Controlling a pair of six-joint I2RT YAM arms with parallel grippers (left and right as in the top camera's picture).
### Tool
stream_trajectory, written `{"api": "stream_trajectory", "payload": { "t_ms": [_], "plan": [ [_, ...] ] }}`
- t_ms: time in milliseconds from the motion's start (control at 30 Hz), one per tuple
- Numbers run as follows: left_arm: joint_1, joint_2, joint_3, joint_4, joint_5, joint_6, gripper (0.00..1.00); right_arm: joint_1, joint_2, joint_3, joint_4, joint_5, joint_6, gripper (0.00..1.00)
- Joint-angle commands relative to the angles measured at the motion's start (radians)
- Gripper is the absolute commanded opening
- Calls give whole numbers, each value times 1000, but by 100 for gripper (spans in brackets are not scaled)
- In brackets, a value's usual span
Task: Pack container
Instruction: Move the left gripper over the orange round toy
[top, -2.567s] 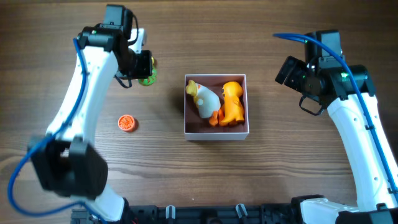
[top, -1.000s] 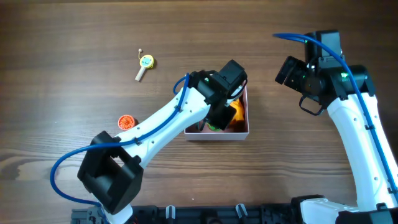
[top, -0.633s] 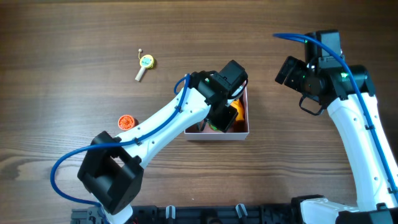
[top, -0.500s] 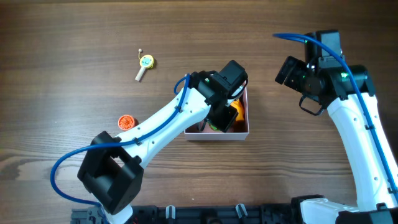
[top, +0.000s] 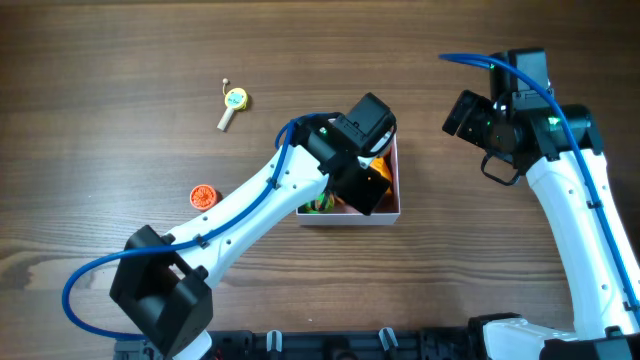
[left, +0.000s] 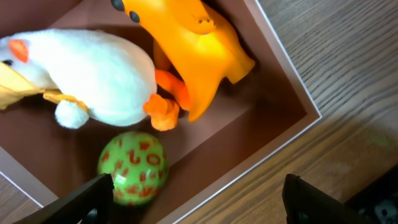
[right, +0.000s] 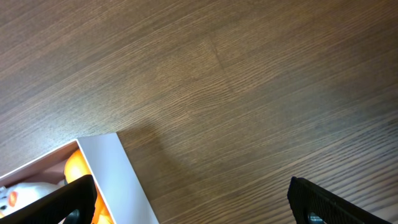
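Observation:
The container (top: 399, 196) is a small white-walled box with a dull pink inside at the table's middle. In the left wrist view it (left: 274, 151) holds a white plush bird (left: 93, 74), an orange toy animal (left: 193, 43) and a green ball with red marks (left: 134, 165). My left gripper (left: 199, 205) hangs open over the box's near corner, and the ball lies free on the floor beside one finger (left: 87, 199). From overhead the left gripper (top: 360, 185) covers most of the box. My right gripper (right: 199, 205) is open and empty above bare wood to the right of the box (right: 118, 177).
A small yellow-green toy on a stick (top: 233, 100) lies at the back left. An orange round cap (top: 204, 196) lies on the wood left of the box. The right arm (top: 560, 190) stands along the right side.
My left gripper has opened and let the green ball go inside the box. The left arm has moved a good way across the table to over the box. The right arm has not moved.

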Motion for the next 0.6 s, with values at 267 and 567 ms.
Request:
{"api": "stream_trajectory", "payload": {
  "t_ms": [267, 567],
  "plan": [
    [245, -377, 22, -214, -180, -229, 100, -1, 4, 2, 3, 18, -8, 100],
    [747, -483, -18, -375, -175, -365, 100, -1, 4, 2, 3, 18, -8, 100]
  ]
}}
